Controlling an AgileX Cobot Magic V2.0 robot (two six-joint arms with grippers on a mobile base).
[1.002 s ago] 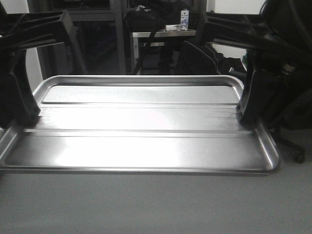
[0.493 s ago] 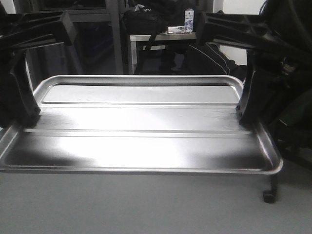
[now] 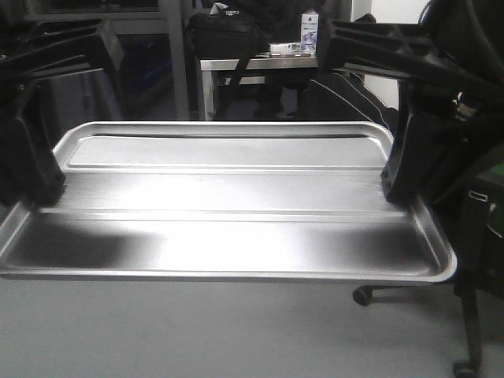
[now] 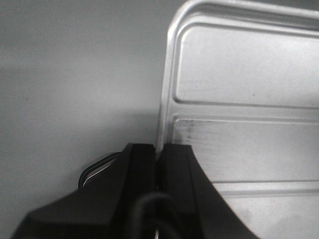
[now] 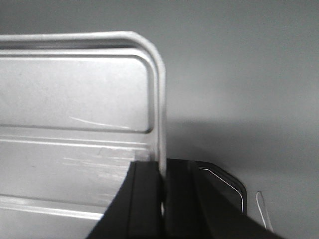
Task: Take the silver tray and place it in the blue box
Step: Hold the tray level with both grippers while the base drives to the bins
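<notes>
The silver tray (image 3: 228,197) is a wide shiny metal tray with rounded corners and two long ridges, held level above the grey floor across the front view. My left gripper (image 3: 39,193) is shut on its left rim, and my right gripper (image 3: 398,193) is shut on its right rim. In the left wrist view the two black fingers (image 4: 158,149) pinch the thin edge of the tray (image 4: 249,84). The right wrist view shows the same hold (image 5: 162,167) on the opposite edge of the tray (image 5: 75,94). The blue box is out of view.
Behind the tray stands a metal table (image 3: 260,61) with a small bottle (image 3: 309,38) and a black bag (image 3: 224,31). Office chair castors (image 3: 362,295) and a chair leg (image 3: 471,315) are at the lower right. Grey floor (image 3: 181,339) lies below.
The tray keeps its place between both grippers. The table and bottle stay about where they were, and more chair castors came into view at the lower right.
</notes>
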